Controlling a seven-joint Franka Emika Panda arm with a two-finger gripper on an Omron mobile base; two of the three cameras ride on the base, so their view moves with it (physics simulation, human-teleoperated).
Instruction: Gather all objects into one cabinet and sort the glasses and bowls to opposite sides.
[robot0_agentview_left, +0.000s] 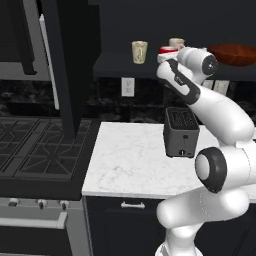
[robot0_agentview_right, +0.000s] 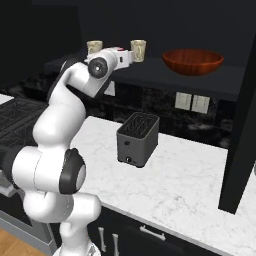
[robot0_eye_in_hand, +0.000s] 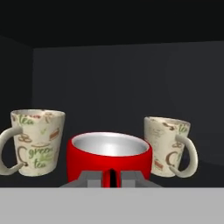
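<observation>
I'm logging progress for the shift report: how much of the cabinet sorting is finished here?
Nearly all. Both cream mugs stand on the cabinet shelf, and the red-brown bowl sits apart at the shelf's other end. In hand: the gripper is at the red cup, between the mugs. Left: releasing the cup and backing out. Whether it already rests on the shelf isn't clear.

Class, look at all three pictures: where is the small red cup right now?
The red cup is at the cabinet shelf between the two cream mugs, held by its handle in the gripper.
</observation>
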